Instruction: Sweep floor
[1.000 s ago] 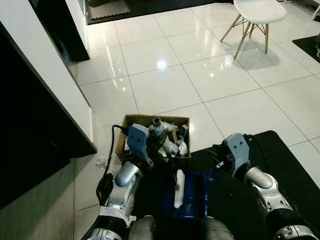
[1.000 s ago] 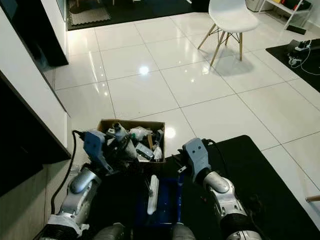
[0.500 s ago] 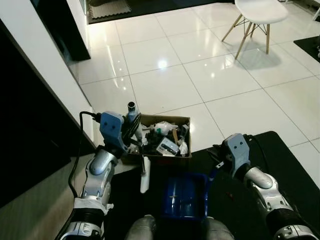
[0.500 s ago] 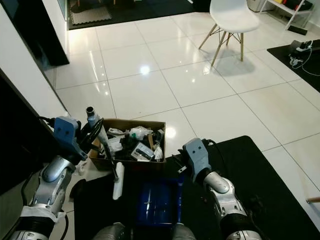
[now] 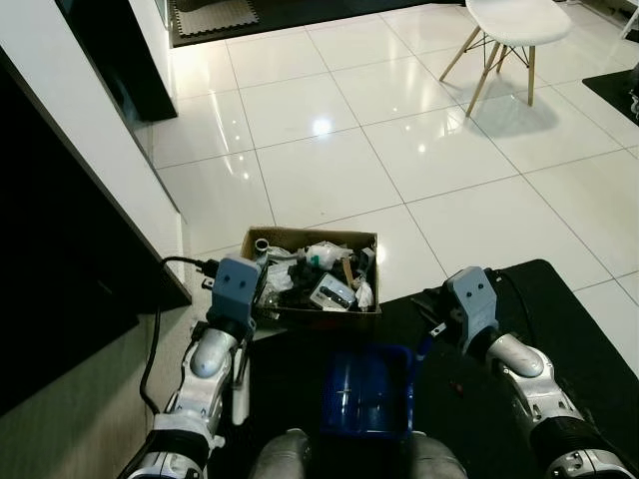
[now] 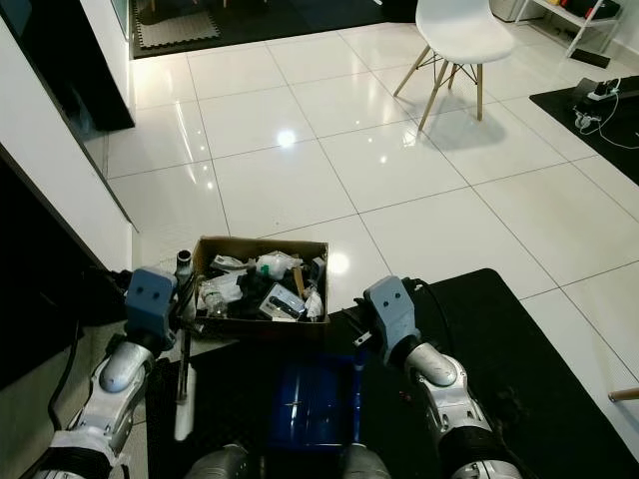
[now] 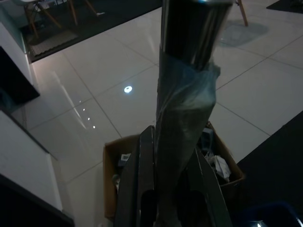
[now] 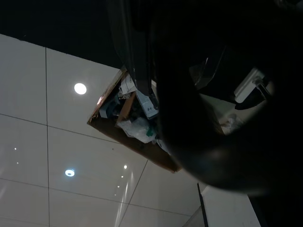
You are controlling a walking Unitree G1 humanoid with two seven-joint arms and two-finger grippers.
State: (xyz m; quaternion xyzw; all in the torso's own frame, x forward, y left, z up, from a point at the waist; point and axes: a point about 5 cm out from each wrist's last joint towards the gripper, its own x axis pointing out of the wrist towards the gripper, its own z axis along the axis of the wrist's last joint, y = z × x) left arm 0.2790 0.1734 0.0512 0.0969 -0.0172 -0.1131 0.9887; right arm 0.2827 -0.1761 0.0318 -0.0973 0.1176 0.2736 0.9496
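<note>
White glossy floor tiles (image 5: pixel 329 170) run wide and open ahead to a white chair (image 5: pixel 509 25). Black mat (image 6: pixel 479 339) lies underfoot at right. Cardboard box (image 5: pixel 310 279) of rubbish sits at the mat's edge, beside a dark wall unit (image 5: pixel 60 249). Blue dustpan (image 5: pixel 367 391) lies just in front of the box. Left gripper (image 7: pixel 180 156) is clamped on the broom handle (image 7: pixel 189 85); right gripper (image 5: pixel 434 319) near the dustpan, fingers' state cannot be told.
</note>
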